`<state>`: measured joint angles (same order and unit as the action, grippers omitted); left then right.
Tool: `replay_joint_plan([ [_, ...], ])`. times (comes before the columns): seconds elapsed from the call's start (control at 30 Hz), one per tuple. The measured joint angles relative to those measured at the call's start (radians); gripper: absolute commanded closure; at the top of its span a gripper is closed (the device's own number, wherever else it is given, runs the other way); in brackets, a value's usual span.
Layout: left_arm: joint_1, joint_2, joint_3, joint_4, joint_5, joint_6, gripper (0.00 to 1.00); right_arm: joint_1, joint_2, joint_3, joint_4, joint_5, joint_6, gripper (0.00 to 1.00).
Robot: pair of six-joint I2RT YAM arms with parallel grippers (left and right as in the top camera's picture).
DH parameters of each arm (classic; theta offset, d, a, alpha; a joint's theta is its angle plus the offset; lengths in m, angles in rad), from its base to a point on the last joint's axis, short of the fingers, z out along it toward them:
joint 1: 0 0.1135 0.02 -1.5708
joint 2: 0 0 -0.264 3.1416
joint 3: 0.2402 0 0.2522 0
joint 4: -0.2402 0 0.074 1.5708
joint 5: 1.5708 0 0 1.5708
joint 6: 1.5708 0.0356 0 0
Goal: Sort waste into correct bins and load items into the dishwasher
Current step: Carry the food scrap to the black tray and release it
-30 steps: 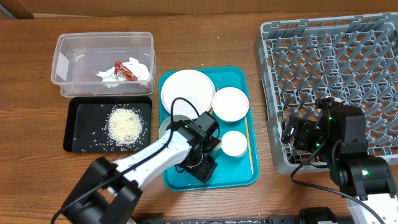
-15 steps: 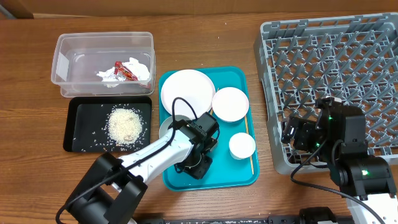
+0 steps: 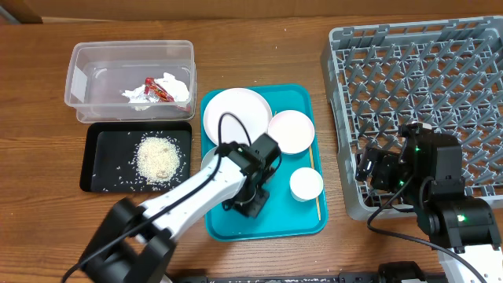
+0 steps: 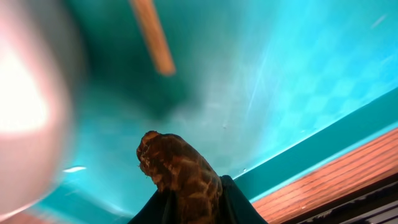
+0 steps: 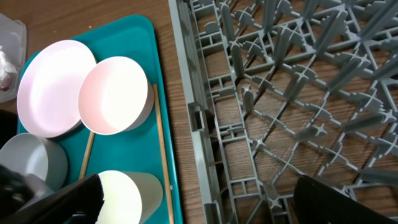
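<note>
Scrap point(image 4: 178, 173) sits pinched between left gripper point(image 4: 186, 202) jaws: lift clear of teal tray point(image 4: 280, 93), release over black tray point(image 3: 89, 157) (right gripper point(image 3: 371, 171) jaws spread).

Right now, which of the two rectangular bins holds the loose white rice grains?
The shallow black rectangular tray holds the rice grains; the clear plastic tub beside it holds a crumpled white napkin and a red shiny wrapper instead.
</note>
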<state>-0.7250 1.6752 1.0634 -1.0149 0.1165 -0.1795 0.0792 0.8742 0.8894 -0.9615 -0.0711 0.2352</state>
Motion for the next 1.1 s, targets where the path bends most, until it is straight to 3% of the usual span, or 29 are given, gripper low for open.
replay_joint_plan([
  [0.2, 0.044, -0.170, 0.135, -0.040, -0.118, -0.010, 0.96, 0.000, 0.000, 0.000, 0.000, 0.000, 0.000, 0.00],
  [0.37, 0.218, -0.280, 0.157, -0.056, -0.200, -0.036, 0.96, 0.000, 0.000, 0.000, 0.000, 0.000, 0.000, 0.00],
  [0.63, 0.588, -0.285, 0.157, -0.031, -0.220, -0.096, 0.96, 0.000, 0.000, 0.000, 0.000, 0.000, 0.000, 0.00],
  [0.93, 0.817, -0.274, 0.134, 0.021, -0.240, -0.163, 0.96, 0.000, 0.000, 0.000, 0.000, 0.000, 0.000, 0.00],
  [1.1, 0.916, -0.178, 0.087, 0.079, -0.249, -0.182, 0.96, 0.000, 0.000, 0.000, -0.001, 0.000, 0.000, 0.00],
])
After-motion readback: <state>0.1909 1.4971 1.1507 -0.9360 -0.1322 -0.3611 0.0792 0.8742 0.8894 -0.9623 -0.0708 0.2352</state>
